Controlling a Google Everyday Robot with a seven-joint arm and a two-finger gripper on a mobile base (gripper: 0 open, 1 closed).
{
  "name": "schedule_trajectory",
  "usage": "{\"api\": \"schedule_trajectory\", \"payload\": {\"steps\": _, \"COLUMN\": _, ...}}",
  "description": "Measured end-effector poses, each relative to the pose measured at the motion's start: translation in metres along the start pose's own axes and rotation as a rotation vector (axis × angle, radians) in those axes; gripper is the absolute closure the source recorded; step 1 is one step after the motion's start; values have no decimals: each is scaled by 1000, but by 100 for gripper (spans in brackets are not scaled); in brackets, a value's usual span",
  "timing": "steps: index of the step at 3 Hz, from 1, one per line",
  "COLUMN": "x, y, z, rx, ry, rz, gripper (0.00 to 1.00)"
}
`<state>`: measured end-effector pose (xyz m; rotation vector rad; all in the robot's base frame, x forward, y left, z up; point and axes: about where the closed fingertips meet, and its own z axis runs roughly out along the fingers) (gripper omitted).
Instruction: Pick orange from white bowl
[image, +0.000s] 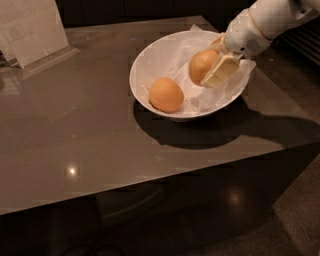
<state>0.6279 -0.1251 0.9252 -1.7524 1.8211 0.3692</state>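
Cream two-finger gripper (209, 67), clamped on the dull golden-brown round orange (200, 65), over the right half of the glossy white paper-lined bowl (145, 65). Lift straight up and keep your grip firm until clear of the rim, sparing the brighter peachy orange (166, 95).

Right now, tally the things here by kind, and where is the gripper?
Oranges: 2 (the orange, clamped in the gripper at the white bowl's right side; the brighter orange lying in the bowl)
White bowl: 1
Crumpled paper lining: 1
Sign holder: 1
Total: 5
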Motion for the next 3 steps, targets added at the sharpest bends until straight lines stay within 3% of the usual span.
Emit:
{"api": "schedule_trajectory", "payload": {"steps": 1, "x": -6, "y": 25, "z": -38, "rx": 62, "ry": -70, "rz": 38, "gripper": 100}}
{"api": "schedule_trajectory", "payload": {"steps": 3, "x": -11, "y": 67, "z": -78, "rx": 109, "ry": -159, "rz": 85, "gripper": 100}}
